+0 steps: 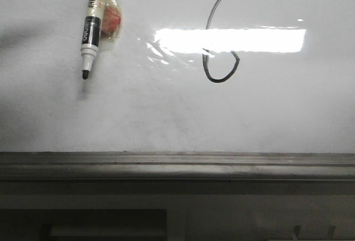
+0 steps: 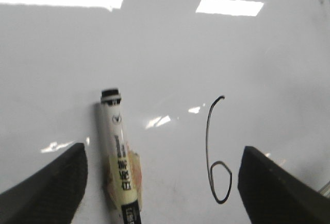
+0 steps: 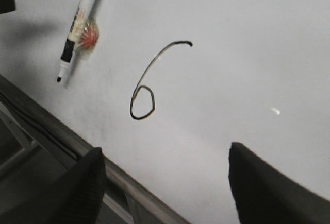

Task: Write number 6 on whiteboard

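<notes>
The number 6 [image 1: 219,36] is drawn in thin black line on the whiteboard [image 1: 277,113], right of centre, its loop low. It also shows in the left wrist view [image 2: 214,157] and the right wrist view [image 3: 147,90]. A white marker pen [image 1: 93,25] with a black tip lies on the board at the upper left, tip down, a reddish taped lump beside it. My left gripper [image 2: 162,183] is open, its jaws apart either side of the pen [image 2: 119,157] and the 6, touching neither. My right gripper [image 3: 165,183] is open and empty over the board's lower edge.
A grey metal rail [image 1: 177,166] runs along the board's bottom edge, also seen in the right wrist view [image 3: 67,136]. A bright rectangular glare [image 1: 260,40] crosses the 6. Faint smudges mark the board's middle.
</notes>
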You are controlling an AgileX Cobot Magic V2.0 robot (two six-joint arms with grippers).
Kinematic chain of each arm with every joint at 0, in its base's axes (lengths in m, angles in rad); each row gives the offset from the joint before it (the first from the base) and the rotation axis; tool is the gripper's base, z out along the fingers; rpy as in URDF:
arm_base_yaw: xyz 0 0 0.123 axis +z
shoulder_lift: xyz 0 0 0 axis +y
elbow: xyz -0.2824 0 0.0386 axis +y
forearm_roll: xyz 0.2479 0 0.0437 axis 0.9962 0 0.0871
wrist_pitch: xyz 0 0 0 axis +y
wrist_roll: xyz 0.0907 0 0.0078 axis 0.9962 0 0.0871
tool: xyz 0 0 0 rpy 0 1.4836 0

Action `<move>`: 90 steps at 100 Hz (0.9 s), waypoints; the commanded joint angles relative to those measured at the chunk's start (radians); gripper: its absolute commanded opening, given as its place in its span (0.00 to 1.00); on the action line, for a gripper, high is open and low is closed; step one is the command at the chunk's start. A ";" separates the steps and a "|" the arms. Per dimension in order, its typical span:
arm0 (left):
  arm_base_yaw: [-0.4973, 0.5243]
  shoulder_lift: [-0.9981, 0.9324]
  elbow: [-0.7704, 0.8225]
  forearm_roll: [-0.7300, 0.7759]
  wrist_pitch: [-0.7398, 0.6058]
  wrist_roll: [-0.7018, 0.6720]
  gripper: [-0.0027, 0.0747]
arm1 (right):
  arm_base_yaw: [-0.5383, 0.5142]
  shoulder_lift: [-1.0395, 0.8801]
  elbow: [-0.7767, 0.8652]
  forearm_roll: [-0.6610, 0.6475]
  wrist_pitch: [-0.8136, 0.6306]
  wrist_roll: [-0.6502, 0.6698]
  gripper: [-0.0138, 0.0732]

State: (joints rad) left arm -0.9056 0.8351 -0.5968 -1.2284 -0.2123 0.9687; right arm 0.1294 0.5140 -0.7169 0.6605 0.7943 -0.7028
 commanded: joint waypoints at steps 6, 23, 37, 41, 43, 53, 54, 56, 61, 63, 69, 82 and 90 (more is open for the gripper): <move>0.002 -0.117 -0.032 0.014 -0.014 0.112 0.72 | -0.006 0.003 -0.024 0.131 -0.169 0.003 0.66; 0.002 -0.226 -0.009 0.014 0.077 0.148 0.32 | -0.006 0.003 -0.024 0.180 -0.231 0.003 0.32; 0.002 -0.288 0.052 0.032 0.175 0.155 0.01 | -0.006 -0.040 0.004 0.180 -0.253 -0.053 0.10; 0.002 -0.310 0.074 0.035 0.176 0.157 0.01 | -0.006 -0.075 0.034 0.180 -0.269 -0.094 0.11; 0.002 -0.322 0.088 0.042 0.173 0.157 0.01 | -0.006 -0.089 0.052 0.180 -0.279 -0.109 0.11; 0.002 -0.393 0.162 0.049 0.135 0.157 0.01 | -0.006 -0.223 0.144 0.180 -0.305 -0.139 0.11; 0.002 -0.399 0.174 0.049 0.133 0.157 0.01 | -0.006 -0.233 0.158 0.180 -0.306 -0.141 0.11; 0.002 -0.418 0.190 0.049 0.131 0.157 0.01 | -0.006 -0.264 0.172 0.180 -0.311 -0.141 0.11; 0.002 -0.466 0.228 0.049 0.125 0.157 0.01 | -0.006 -0.337 0.230 0.180 -0.327 -0.141 0.11; 0.002 -0.488 0.245 0.049 0.123 0.157 0.01 | -0.006 -0.367 0.245 0.180 -0.333 -0.141 0.11; 0.002 -0.558 0.287 0.051 0.115 0.157 0.01 | -0.006 -0.449 0.310 0.180 -0.353 -0.141 0.10; 0.002 -0.700 0.378 0.058 0.097 0.157 0.01 | -0.006 -0.543 0.421 0.185 -0.370 -0.141 0.10; 0.002 -0.781 0.420 0.058 0.089 0.157 0.01 | -0.002 -0.526 0.452 0.221 -0.373 -0.141 0.10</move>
State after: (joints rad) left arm -0.9056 0.1158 -0.1895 -1.1801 -0.0810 1.1281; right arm 0.1294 -0.0105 -0.2753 0.8196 0.5007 -0.8301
